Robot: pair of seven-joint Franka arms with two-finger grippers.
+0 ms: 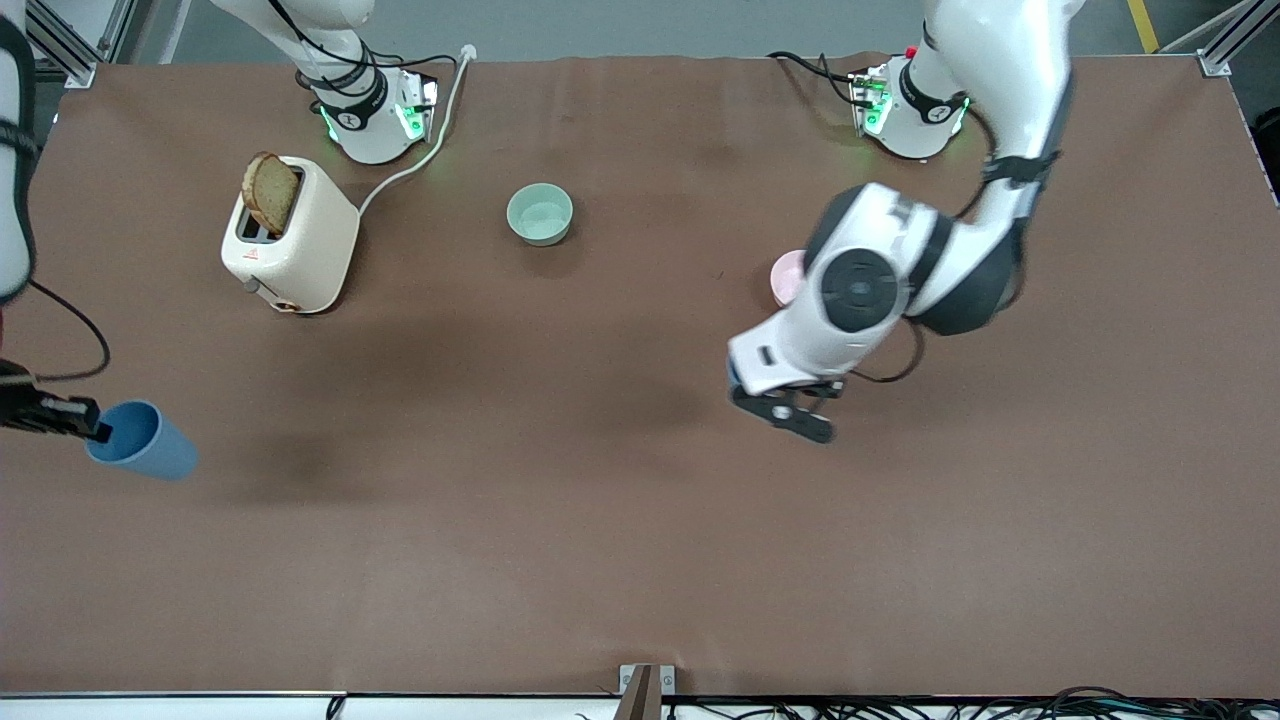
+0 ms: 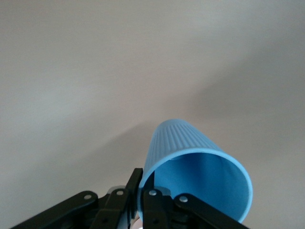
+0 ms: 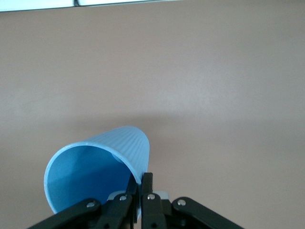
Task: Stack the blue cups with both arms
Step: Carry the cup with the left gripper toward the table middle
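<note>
My right gripper (image 1: pixel 97 430) is shut on the rim of a blue cup (image 1: pixel 142 442) and holds it tilted, high over the table at the right arm's end. In the right wrist view its fingers (image 3: pixel 141 188) pinch the cup's wall (image 3: pixel 95 171), one inside and one outside. My left gripper (image 1: pixel 792 412) hangs over the table's middle part toward the left arm's end. The wrist hides its cup in the front view. In the left wrist view the left gripper (image 2: pixel 142 191) is shut on the rim of the second blue cup (image 2: pixel 200 171), held tilted above bare table.
A cream toaster (image 1: pixel 290 235) with a slice of bread (image 1: pixel 270 192) stands near the right arm's base, its cable (image 1: pixel 420 150) running to the table's edge. A pale green bowl (image 1: pixel 540 214) sits mid-table. A pink bowl (image 1: pixel 787 275) is partly hidden by the left arm.
</note>
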